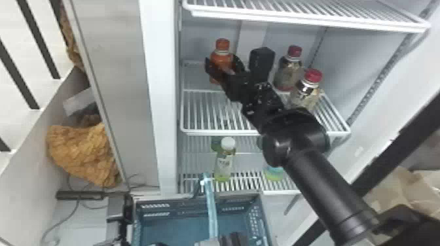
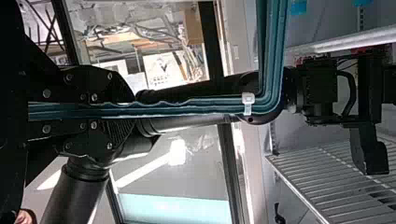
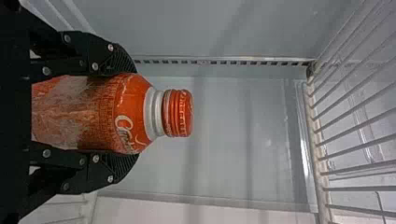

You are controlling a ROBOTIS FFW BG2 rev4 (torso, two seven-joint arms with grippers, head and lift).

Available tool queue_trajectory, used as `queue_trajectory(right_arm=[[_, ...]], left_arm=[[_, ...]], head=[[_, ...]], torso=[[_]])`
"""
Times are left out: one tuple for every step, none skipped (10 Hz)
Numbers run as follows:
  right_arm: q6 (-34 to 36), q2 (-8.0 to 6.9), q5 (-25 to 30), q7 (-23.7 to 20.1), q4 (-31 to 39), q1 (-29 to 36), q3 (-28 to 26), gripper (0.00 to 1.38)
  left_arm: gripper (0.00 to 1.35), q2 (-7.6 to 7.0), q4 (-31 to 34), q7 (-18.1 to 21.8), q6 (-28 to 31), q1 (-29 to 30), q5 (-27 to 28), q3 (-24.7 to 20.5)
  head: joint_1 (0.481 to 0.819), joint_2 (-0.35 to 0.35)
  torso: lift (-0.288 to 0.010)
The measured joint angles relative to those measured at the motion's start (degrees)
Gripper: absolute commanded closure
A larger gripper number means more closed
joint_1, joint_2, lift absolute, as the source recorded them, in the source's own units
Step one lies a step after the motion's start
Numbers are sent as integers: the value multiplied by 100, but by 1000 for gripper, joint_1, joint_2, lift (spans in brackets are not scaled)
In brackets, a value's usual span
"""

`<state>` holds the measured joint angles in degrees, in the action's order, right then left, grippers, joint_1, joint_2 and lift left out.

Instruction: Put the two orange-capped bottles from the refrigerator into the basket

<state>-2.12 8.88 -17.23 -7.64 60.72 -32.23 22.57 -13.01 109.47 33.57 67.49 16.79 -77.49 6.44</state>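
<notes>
Right pincer (image 3: 133,113) is grasping the upright orange-capped bottle (image 1: 222,59) from both sides, at the refrigerator shelf (image 1: 209,132); the basket (image 1: 183,209) is lying below and in front; left pincer (image 2: 133,109) is clamping its handle (image 2: 210,109).

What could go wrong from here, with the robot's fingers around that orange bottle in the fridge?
The orange-capped bottle might slip from the right gripper, which holds it only by its two sides. The right arm passes close by two red-capped bottles, so it could knock one over. And the basket's handle stands across the basket, so the bottle might catch on it.
</notes>
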Motion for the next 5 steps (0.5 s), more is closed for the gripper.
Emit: queue_trajectory(right_arm=[[1, 0, -1, -1, 134, 101, -56, 898], [2, 0, 10, -2, 360, 263, -145, 898], [2, 6, 54, -21, 752, 518, -272, 898], [48, 17, 120, -70, 1184, 784, -419, 898], [161, 26, 191, -138, 1707, 1098, -602, 898]], left_arm=[[1210, -1, 0, 6, 0, 22, -7, -4], [1210, -6, 0, 13, 0, 45, -13, -14], [1210, -8, 0, 22, -1, 69, -24, -25], [1210, -9, 0, 27, -9, 83, -35, -34], [1210, -9, 0, 31, -21, 92, -43, -39]], head=[[695, -155], [695, -156], [695, -157], [695, -158], [695, -162]], torso=[[-40], [-40], [-40], [-40], [-40]])
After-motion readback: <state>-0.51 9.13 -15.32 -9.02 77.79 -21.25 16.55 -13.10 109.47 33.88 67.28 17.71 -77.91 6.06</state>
